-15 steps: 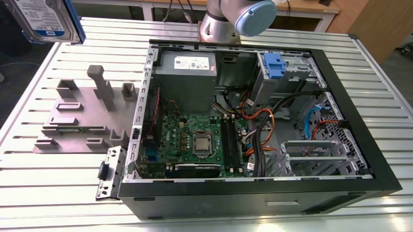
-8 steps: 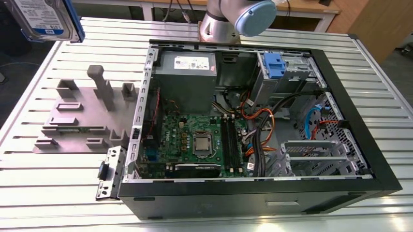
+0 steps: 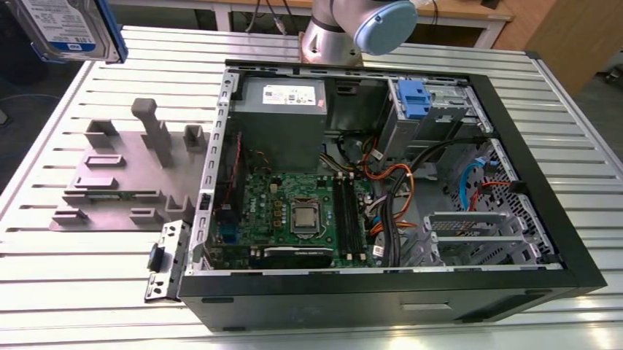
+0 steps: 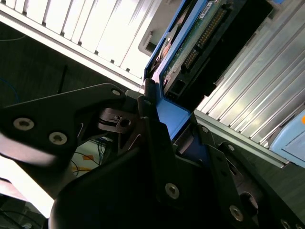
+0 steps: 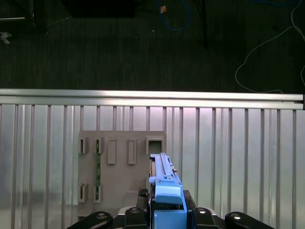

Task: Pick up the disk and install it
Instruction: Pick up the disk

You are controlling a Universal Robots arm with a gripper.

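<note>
The disk (image 3: 66, 28), a silver drive with a white-and-blue label in a blue carrier, hangs in the air at the far left of the exterior view, above the table's corner. In the second wrist view the disk (image 4: 200, 43) shows its green underside and connector, and my gripper (image 4: 183, 138) is shut on the carrier's blue end. In the first wrist view the disk (image 5: 164, 176) stands edge-on between the dark fingers (image 5: 138, 212) of the gripper (image 5: 167, 213), above the grey fixture plate (image 5: 119, 162).
The open computer case (image 3: 545, 182) lies on the slatted table (image 3: 127, 292), with a drive bay holding a blue latch piece (image 3: 413, 98) at its back and a grey power supply (image 3: 282, 102). The grey fixture plate (image 3: 117, 182) sits left of the case. The arm's base (image 3: 360, 29) stands behind.
</note>
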